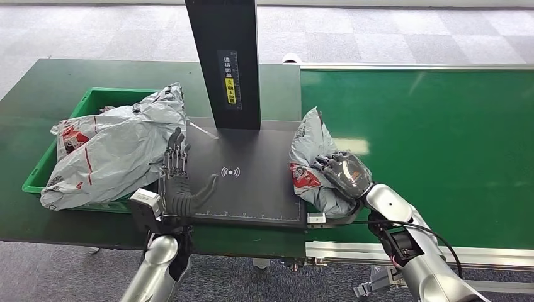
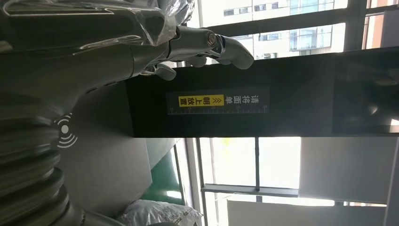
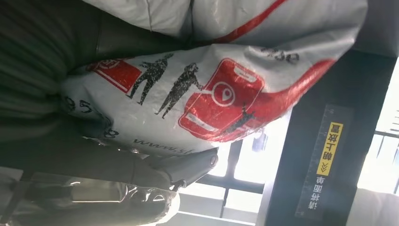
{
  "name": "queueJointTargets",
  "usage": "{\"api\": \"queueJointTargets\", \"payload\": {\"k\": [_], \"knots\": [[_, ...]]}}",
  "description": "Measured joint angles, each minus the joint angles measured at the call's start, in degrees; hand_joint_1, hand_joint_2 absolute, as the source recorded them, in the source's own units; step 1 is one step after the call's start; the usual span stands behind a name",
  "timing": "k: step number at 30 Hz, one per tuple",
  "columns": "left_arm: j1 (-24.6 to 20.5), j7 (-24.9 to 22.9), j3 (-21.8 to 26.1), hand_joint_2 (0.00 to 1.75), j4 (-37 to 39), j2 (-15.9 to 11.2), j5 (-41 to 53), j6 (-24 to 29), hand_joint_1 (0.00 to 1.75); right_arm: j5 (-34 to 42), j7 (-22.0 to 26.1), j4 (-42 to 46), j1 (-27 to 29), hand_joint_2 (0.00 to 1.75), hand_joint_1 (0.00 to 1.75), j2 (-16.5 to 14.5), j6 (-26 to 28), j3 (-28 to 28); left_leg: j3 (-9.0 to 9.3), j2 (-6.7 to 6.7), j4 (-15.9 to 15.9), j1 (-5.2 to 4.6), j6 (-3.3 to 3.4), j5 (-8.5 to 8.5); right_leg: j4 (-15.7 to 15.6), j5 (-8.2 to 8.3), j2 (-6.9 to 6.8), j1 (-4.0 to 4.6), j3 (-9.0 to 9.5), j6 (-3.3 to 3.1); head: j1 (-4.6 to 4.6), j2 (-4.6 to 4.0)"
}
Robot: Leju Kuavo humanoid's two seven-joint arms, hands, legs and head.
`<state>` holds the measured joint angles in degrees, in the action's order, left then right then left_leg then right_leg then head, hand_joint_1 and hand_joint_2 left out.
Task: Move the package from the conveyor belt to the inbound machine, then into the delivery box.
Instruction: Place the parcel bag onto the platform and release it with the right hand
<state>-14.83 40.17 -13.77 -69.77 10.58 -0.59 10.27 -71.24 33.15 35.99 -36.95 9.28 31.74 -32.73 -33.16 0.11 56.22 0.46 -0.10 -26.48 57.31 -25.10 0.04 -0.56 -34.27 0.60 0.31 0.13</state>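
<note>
A grey plastic package (image 1: 313,165) with red print stands on edge at the right side of the black inbound machine plate (image 1: 252,189), partly over the green conveyor belt (image 1: 428,138). My right hand (image 1: 343,175) grips it from the right; the fingers lie over the package (image 3: 221,89). My left hand (image 1: 178,179) hovers open over the plate's left part, fingers spread and pointing away, beside the green delivery box (image 1: 94,102). In the left wrist view the left hand (image 2: 141,47) reaches toward the machine's black post (image 2: 263,99).
The delivery box holds large grey packages (image 1: 116,148) that bulge over its rim toward the plate. The black post (image 1: 227,63) with a yellow label rises at the back of the plate. Grey carpet lies beyond the table.
</note>
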Motion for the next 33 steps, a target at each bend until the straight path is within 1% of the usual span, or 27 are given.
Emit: {"api": "queueJointTargets", "payload": {"k": [4,6,8,10,14,17,19,22,23,25,26,27,28,31,32,33], "knots": [[-0.1,0.0,-0.7,1.75,0.3,0.0,-0.2,-0.4,0.0,2.4,-2.0,-2.0,-1.1,1.75,1.75,-1.8,1.2,-1.7,0.01,0.0,0.0,0.02,0.0,0.01,0.0,0.0,0.0,0.02,0.0,0.0,-0.01,0.0],[-0.1,0.0,-1.0,1.75,0.5,0.0,-0.3,-0.7,0.0,4.9,-2.5,-2.8,-1.6,1.75,1.75,-2.5,2.2,-1.9,0.02,0.01,0.0,0.02,0.0,0.01,0.0,0.0,0.01,0.03,0.0,0.0,-0.01,0.0],[-0.1,0.0,-1.2,1.75,0.6,0.0,-0.4,-0.9,0.0,9.0,-1.8,-2.8,-1.9,1.75,1.75,-3.1,3.9,-1.2,0.0,-0.01,0.0,0.03,0.0,0.01,0.0,0.0,0.0,0.03,0.0,0.0,0.0,0.0],[-0.1,0.0,-1.5,1.75,0.7,0.0,-0.4,-0.9,0.0,12.0,0.3,-1.4,-1.9,1.75,1.75,-3.9,5.0,1.2,-0.02,-0.01,0.0,0.03,0.0,0.01,0.0,0.0,0.0,0.03,-0.01,0.0,0.01,0.0],[-0.4,0.0,-2.1,1.75,1.0,0.1,-0.4,-0.9,0.0,13.0,5.6,6.7,-1.0,1.75,1.75,-7.1,5.2,9.7,-0.05,-0.02,0.0,0.03,-0.01,0.01,0.0,0.0,0.0,0.03,-0.09,-0.01,-0.01,0.01],[-0.7,0.0,-2.3,1.75,1.6,0.3,-0.4,-1.2,0.0,15.1,6.4,14.4,0.2,1.75,1.75,-9.0,5.2,13.4,-0.07,-0.1,0.0,0.04,-0.01,0.01,0.0,-0.03,-0.05,0.03,-0.1,-0.01,-0.01,0.0],[-0.9,0.0,-2.3,1.75,1.9,0.4,-0.3,-1.3,0.0,15.0,6.6,19.6,1.4,1.75,1.75,-9.6,5.2,14.0,-0.08,-0.08,0.0,0.04,-0.01,0.01,0.0,-0.03,-0.04,0.03,-0.1,-0.02,0.0,0.01],[-1.2,0.0,-2.4,1.75,2.2,0.5,-0.2,-1.6,0.0,11.3,6.6,26.5,3.9,1.75,1.75,-10.0,5.2,13.9,-0.09,-0.05,0.0,0.03,-0.01,0.0,0.0,-0.03,-0.03,0.03,-0.1,-0.01,0.01,0.01],[-1.2,0.0,-2.4,1.75,2.2,0.6,-0.1,-1.5,0.0,11.0,6.5,27.7,4.5,1.75,1.75,-10.1,5.1,13.5,-0.1,-0.05,0.0,0.03,-0.01,-0.01,0.0,-0.03,-0.03,0.02,-0.1,-0.01,0.01,0.0],[-1.2,0.0,-2.4,1.75,2.2,0.7,0.0,-1.3,0.0,13.6,5.3,27.5,4.8,1.75,1.75,-10.4,3.8,11.9,-0.12,-0.04,0.0,0.03,-0.02,-0.01,0.0,-0.03,-0.02,0.02,-0.09,-0.02,0.01,0.0],[-1.2,0.0,-2.4,1.75,2.2,0.8,0.0,-1.2,0.0,16.1,4.0,26.2,4.5,1.75,1.75,-10.5,1.7,10.8,-0.11,-0.02,0.0,0.03,-0.02,0.0,0.0,-0.02,-0.01,0.03,-0.09,-0.02,0.0,0.0],[-1.1,0.0,-2.4,1.75,2.2,0.8,0.1,-1.1,0.0,19.4,2.0,24.4,4.0,1.75,1.75,-10.7,-2.1,9.8,-0.09,-0.01,0.0,0.03,-0.02,0.0,0.0,-0.02,-0.01,0.03,-0.08,-0.02,-0.01,0.0],[-1.1,0.0,-2.3,1.75,2.2,0.8,0.2,-1.2,0.0,23.4,-0.4,22.0,3.4,1.75,1.75,-10.9,-7.9,8.9,-0.06,-0.01,0.0,0.04,-0.03,0.0,0.0,-0.02,-0.01,0.03,-0.07,-0.02,-0.01,0.0],[-1.1,0.0,-2.5,1.75,2.3,0.8,0.4,-2.1,0.0,38.3,-8.0,12.7,1.9,1.75,1.75,-11.6,-30.0,8.2,-0.03,-0.16,0.0,0.06,-0.08,0.07,0.0,-0.02,-0.11,0.04,-0.04,-0.02,-0.01,0.0],[-1.2,0.0,-2.6,1.75,2.4,0.8,0.5,-2.3,0.0,42.3,-9.5,9.6,1.8,1.75,1.75,-11.7,-35.4,8.3,-0.06,-0.24,0.0,0.06,-0.09,0.09,0.0,-0.02,-0.17,0.04,-0.05,-0.02,-0.01,0.0],[-1.2,0.0,-2.8,1.75,2.7,0.9,0.5,-2.5,0.0,45.3,-10.2,6.8,1.8,1.75,1.75,-11.7,-38.9,8.6,-0.1,-0.32,0.0,0.06,-0.1,0.11,0.0,-0.02,-0.23,0.04,-0.06,-0.02,0.01,0.0]]}}
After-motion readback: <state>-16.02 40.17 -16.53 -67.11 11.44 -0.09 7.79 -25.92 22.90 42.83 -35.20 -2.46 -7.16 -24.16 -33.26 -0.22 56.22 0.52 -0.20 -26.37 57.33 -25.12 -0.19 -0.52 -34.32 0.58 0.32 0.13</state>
